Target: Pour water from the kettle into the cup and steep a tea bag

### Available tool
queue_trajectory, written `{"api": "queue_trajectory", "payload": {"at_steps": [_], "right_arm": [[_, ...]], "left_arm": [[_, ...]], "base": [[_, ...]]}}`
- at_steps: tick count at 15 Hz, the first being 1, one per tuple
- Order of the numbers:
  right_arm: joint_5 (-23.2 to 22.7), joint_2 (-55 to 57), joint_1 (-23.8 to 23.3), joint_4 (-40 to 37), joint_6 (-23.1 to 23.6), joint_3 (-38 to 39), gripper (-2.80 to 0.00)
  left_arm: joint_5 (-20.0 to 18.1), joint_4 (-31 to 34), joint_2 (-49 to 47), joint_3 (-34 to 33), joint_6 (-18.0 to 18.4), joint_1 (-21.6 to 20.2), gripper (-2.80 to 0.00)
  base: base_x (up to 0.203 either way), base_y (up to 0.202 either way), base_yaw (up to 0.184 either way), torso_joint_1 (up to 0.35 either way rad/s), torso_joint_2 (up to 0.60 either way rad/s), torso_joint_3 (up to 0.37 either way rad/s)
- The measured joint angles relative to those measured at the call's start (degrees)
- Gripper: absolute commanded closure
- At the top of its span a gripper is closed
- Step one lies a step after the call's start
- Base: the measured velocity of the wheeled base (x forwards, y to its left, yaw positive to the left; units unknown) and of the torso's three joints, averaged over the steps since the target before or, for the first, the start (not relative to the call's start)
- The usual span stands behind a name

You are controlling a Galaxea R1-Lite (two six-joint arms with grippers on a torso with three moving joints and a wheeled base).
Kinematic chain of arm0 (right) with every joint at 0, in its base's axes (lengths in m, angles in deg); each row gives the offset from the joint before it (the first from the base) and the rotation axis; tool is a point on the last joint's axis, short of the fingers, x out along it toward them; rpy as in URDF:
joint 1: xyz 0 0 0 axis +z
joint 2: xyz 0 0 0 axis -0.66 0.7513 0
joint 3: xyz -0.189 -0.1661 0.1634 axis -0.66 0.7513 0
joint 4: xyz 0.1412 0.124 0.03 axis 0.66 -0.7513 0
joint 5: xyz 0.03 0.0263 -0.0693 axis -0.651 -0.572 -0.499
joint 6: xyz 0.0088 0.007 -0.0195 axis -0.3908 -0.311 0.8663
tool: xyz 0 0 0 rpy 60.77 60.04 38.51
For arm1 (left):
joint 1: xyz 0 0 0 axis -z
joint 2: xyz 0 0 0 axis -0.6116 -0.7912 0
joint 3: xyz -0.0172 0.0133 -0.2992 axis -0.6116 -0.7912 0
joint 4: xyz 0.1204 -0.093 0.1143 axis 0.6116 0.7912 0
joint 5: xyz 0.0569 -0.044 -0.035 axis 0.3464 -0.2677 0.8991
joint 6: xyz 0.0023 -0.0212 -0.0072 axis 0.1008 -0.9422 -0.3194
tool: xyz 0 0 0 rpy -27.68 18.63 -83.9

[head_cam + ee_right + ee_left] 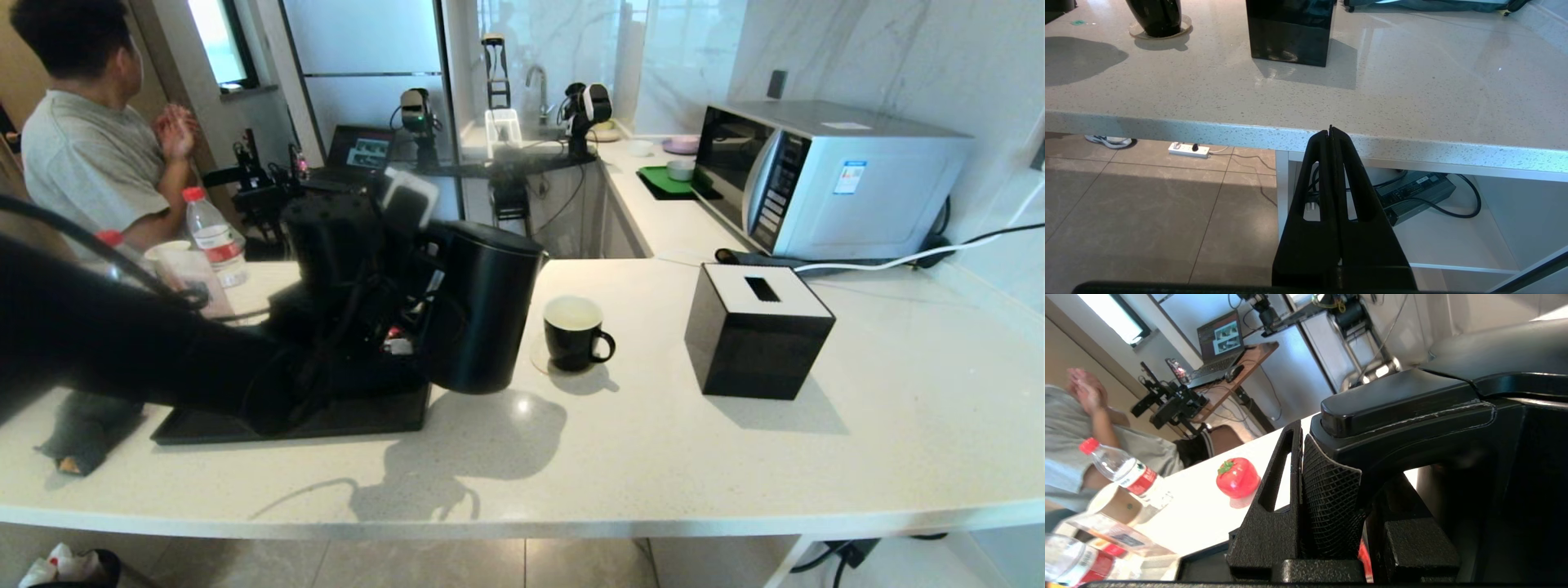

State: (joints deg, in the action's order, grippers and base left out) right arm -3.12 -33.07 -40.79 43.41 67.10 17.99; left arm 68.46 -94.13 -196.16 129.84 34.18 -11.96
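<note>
out on the pale speckled counter (735,457) there's a black cube tissue box (755,331) with a white top, sitting well right of centre. behind it, a silver microwave (824,175) against the marble wall. far left, clear bottles with red caps (214,237) beside a paper cup (167,253), and a red tomato-shaped thing (1237,477) nearby. a man in a grey shirt (90,147) sits beyond, laptop (359,151) open behind him.

Pale speckled stone counter (653,457), black cup (575,333) on a round coaster, black tissue box (758,331), black tray (326,420), red-capped water bottle (214,237), microwave (824,175), possibly a grey cloth (86,429) at left edge
</note>
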Motion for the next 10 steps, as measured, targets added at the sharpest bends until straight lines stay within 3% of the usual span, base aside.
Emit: {"api": "queue_trajectory", "payload": {"at_steps": [10], "right_arm": [[0.02,0.00,0.00,0.00,0.00,0.00,0.00]], "left_arm": [[-0.24,7.63,-2.31,7.11,3.88,-0.20,0.00]], "base": [[0.000,0.000,0.000,0.000,0.00,0.000]]}}
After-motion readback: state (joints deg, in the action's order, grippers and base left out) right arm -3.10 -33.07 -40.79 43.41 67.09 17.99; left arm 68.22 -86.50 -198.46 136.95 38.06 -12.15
